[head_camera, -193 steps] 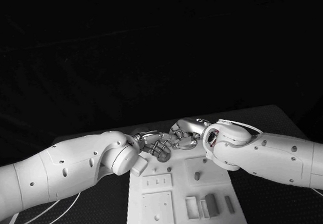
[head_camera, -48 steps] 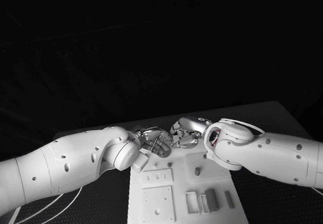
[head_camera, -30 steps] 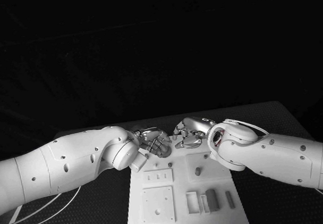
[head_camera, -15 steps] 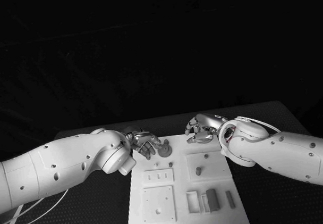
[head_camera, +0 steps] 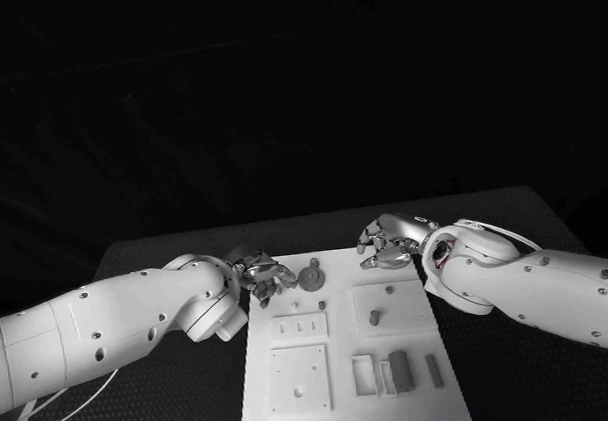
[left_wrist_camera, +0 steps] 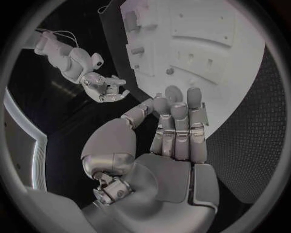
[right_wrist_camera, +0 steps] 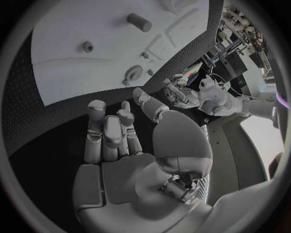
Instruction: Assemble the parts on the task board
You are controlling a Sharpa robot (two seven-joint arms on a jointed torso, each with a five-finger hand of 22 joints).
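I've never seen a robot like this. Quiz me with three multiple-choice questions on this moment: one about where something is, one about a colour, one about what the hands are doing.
1. Where does the round grey part lie?
A) off the board
B) at the far end of the task board
C) gripped in fingers

2. What colour is the task board?
A) white
B) black
C) striped

3. What do the left hand and the right hand hold?
A) a part each
B) one bar together
C) nothing

Answers: 1 B, the head view shows it lying flat on the board's far end. 2 A, it stands out pale against the black table. 3 C, both wrist views show the fingers partly curled and bare.
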